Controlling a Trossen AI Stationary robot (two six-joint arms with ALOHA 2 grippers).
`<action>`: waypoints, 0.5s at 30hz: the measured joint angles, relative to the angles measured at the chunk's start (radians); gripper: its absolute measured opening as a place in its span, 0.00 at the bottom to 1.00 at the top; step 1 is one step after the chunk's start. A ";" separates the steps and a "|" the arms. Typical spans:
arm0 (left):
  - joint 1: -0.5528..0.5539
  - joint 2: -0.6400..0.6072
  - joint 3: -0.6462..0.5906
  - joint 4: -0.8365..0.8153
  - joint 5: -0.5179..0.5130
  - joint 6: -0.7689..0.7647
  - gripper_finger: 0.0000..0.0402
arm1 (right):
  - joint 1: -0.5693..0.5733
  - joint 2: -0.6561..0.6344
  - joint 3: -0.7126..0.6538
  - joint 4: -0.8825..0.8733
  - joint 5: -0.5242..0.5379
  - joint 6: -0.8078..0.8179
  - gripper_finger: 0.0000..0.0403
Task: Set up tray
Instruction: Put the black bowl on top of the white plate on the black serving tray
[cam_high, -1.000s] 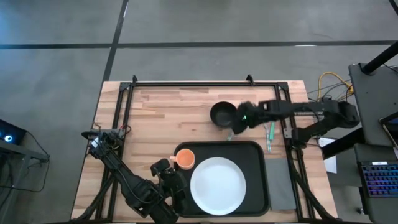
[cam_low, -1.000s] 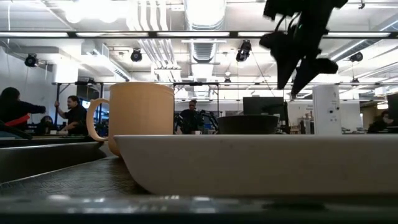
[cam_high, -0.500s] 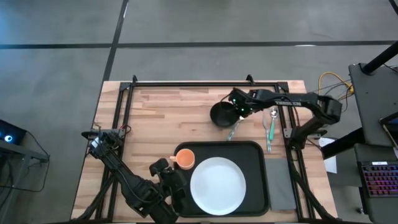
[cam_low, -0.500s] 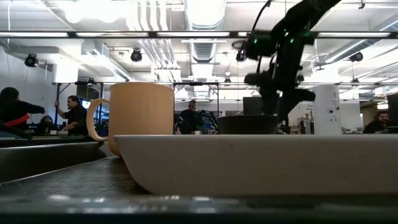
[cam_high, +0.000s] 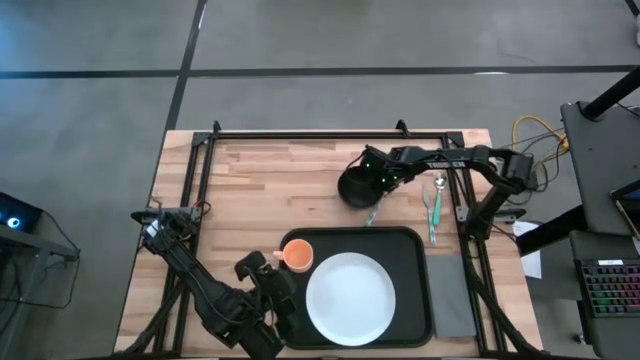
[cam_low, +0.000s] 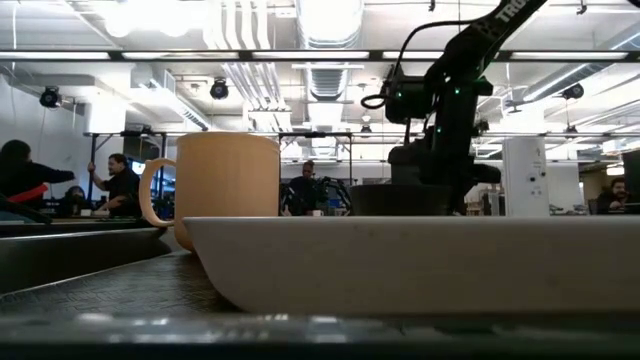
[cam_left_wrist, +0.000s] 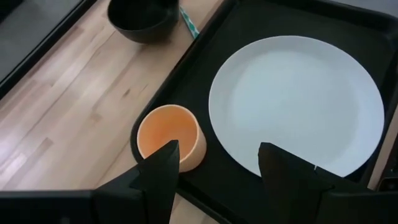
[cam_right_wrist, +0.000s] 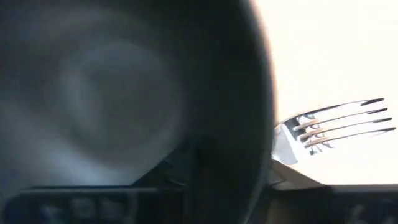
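Observation:
The black tray (cam_high: 410, 245) lies at the table's near edge. It carries a white plate (cam_high: 350, 298) and an orange cup (cam_high: 297, 254). A black bowl (cam_high: 355, 185) stands on the wood beyond the tray. My right gripper (cam_high: 377, 180) is shut on the bowl's right rim. A teal-handled fork (cam_high: 372, 212) lies beside the bowl, its tines (cam_right_wrist: 336, 127) just past the rim. My left gripper (cam_left_wrist: 217, 180) hovers open over the tray's near left corner, next to the cup (cam_left_wrist: 171, 137). My right gripper has the bowl's wall at its right rim (cam_right_wrist: 261, 124), with one finger inside the bowl (cam_right_wrist: 180, 167) and one outside (cam_right_wrist: 289, 177). The fingers come down from above, slanting in from the table's right. The bowl stands upright with its base on the table.
A teal-handled spoon (cam_high: 435, 210) lies right of the bowl. A grey napkin (cam_high: 452, 295) lies along the tray's right side. A black frame (cam_high: 330, 133) borders the table's far, left and right edges. Bare wood (cam_high: 260, 190) lies left of the bowl.
My right gripper has swung from the bowl's near right side toward the far edge, then come down onto the bowl's right rim, where its fingers now straddle the wall. The bowl has stayed in place.

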 joint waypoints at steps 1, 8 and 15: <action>0.000 -0.003 -0.002 0.001 0.000 -0.003 0.50 | 0.000 0.001 0.000 0.000 -0.001 0.000 0.13; -0.001 -0.012 -0.011 0.000 0.000 -0.008 0.50 | 0.002 -0.051 0.000 0.011 -0.007 -0.019 0.03; -0.001 -0.012 -0.011 0.000 0.000 -0.008 0.50 | 0.002 -0.158 0.000 0.008 -0.002 0.002 0.03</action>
